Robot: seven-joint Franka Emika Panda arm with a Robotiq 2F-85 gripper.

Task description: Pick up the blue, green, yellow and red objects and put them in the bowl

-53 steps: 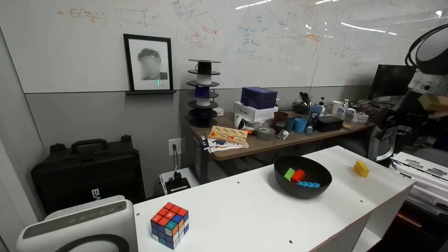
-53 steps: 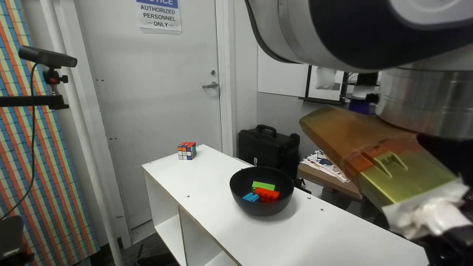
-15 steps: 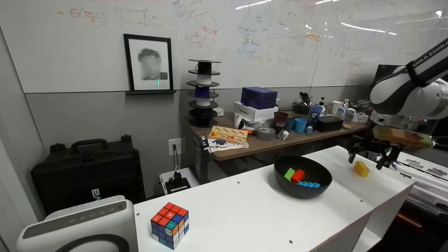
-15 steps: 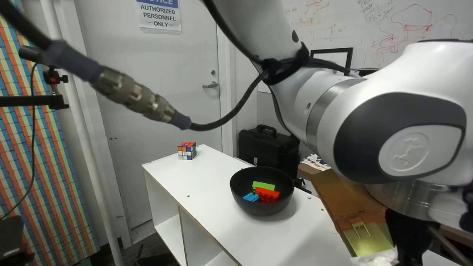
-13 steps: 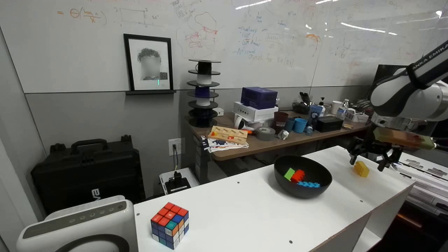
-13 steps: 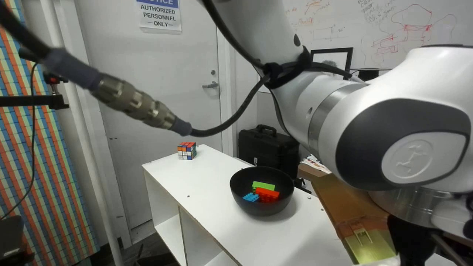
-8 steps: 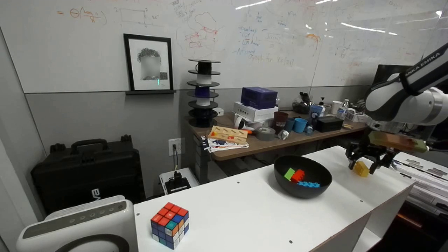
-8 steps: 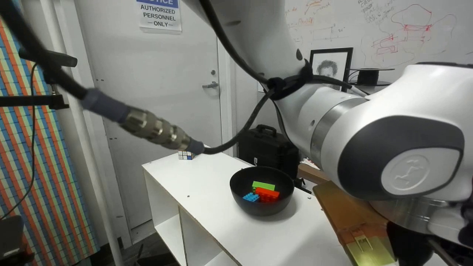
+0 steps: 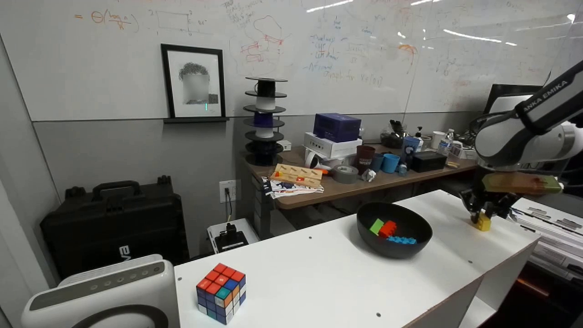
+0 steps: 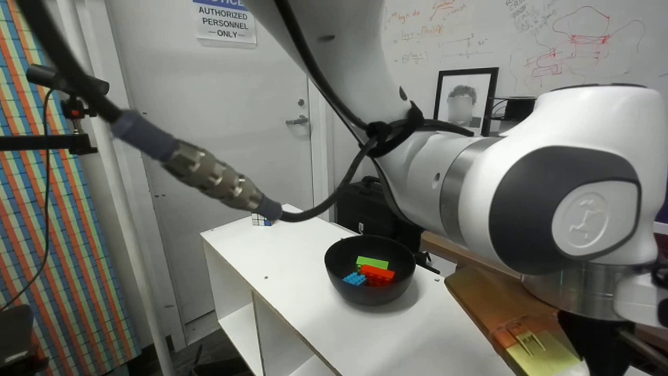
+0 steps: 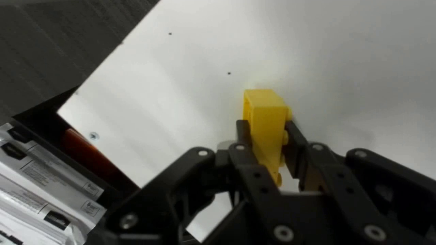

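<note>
Wrist view: yellow block (image 11: 267,129) caught, last of the four

The gripper (image 11: 267,136) has just closed: a second ago its jaws stood spread on either side of the block; now they pinch it, one against the studded face, the other against the hollow side. In an exterior view the block has shifted a little away from the bowl (image 9: 394,249) and turned. It is near the end of the white tabletop (image 9: 319,282), well apart from the bowl; whether it has left the surface I cannot tell.

In both exterior views the green block (image 10: 372,262), red block (image 10: 378,275) and blue block (image 10: 354,279) lie inside the bowl, unmoved. So three placements look done, and the final pick seems secured. What remains, I judge, is to lift, carry and release over the bowl; studs under one jaw could let the block twist.
</note>
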